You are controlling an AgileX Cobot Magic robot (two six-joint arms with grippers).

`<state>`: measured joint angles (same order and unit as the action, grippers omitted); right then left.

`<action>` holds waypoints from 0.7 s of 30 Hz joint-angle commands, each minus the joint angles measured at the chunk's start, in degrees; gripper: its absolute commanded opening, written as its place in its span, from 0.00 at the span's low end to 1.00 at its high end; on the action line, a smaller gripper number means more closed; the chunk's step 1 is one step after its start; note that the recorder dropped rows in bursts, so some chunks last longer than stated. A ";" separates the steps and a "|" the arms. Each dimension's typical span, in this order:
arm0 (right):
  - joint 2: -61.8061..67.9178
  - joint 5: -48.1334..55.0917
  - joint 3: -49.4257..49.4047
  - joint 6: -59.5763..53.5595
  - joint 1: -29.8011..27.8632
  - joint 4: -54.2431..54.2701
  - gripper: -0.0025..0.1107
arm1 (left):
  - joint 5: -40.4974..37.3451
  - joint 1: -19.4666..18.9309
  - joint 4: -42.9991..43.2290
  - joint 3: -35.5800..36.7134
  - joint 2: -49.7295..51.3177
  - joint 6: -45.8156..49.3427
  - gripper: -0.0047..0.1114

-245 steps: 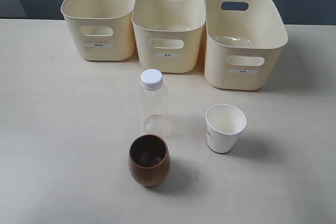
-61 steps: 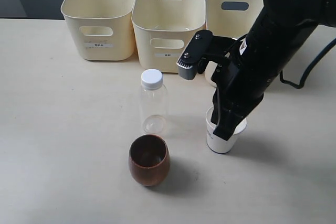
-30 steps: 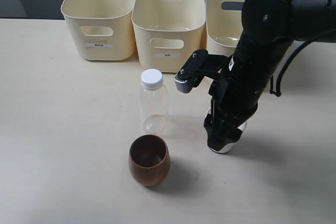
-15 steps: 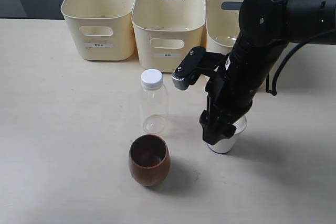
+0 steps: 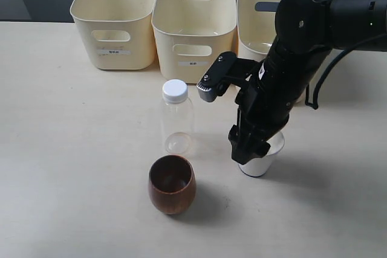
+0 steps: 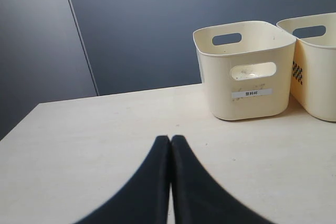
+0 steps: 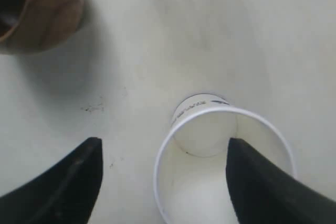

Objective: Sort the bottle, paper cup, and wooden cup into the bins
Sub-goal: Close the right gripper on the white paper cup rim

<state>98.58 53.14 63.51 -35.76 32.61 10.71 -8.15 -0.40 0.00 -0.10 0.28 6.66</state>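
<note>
The white paper cup (image 5: 266,160) stands upright on the table, and my right gripper (image 5: 247,149) is down over its rim. In the right wrist view this gripper (image 7: 163,141) is open, with one finger inside the paper cup (image 7: 210,129) and the other outside its wall, not pressing it. To the cup's left stands the clear bottle (image 5: 176,119) with its white cap. The brown wooden cup (image 5: 172,183) sits in front of the bottle and shows again in the right wrist view (image 7: 37,9). My left gripper (image 6: 170,139) is shut and empty, above bare table.
Three cream-yellow bins stand in a row at the back: left (image 5: 115,22), middle (image 5: 193,28) and right (image 5: 257,31), the last partly hidden by my right arm. The left wrist view shows the left bin (image 6: 244,72) and the edge of another bin (image 6: 315,66).
My right arm moved far left and came down over the paper cup, so its open fingers now straddle the cup's wall. The bottle and wooden cup have not moved.
</note>
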 commanded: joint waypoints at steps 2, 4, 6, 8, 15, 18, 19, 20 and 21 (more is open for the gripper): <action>-0.03 -0.60 0.43 0.00 0.11 0.00 0.59 | 0.40 -0.03 0.00 0.10 -0.28 -0.10 0.04; 0.33 -1.08 0.30 0.00 0.11 0.25 0.59 | 0.40 -0.03 0.00 0.10 -0.28 -0.10 0.04; 1.20 -1.17 0.15 0.00 0.11 0.24 0.59 | 0.40 -0.03 0.00 0.10 -0.28 -0.10 0.04; 2.23 -1.17 0.15 0.00 0.11 0.24 0.59 | 0.40 -0.03 0.00 0.10 -0.28 -0.10 0.04; 2.98 -1.51 0.15 0.00 0.11 0.02 0.57 | 0.40 -0.03 0.00 0.10 -0.28 -0.10 0.04; 3.04 -1.51 0.15 0.00 0.11 -0.13 0.42 | 0.40 -0.03 0.00 0.10 -0.28 -0.01 0.04; 3.13 -1.51 0.15 0.00 0.11 -0.50 0.34 | 0.40 -0.03 0.00 0.10 -0.28 -0.01 0.04; 3.25 -1.51 0.15 0.00 0.11 -0.78 0.26 | 0.40 -0.03 0.00 0.10 -0.28 -0.01 0.04; 3.37 -1.51 0.15 0.00 0.11 -1.40 0.12 | 0.40 -0.03 0.00 0.10 -0.28 -0.01 0.04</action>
<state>101.60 52.22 63.51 -35.76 32.61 10.64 -8.15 -0.40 0.00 -0.10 0.28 6.66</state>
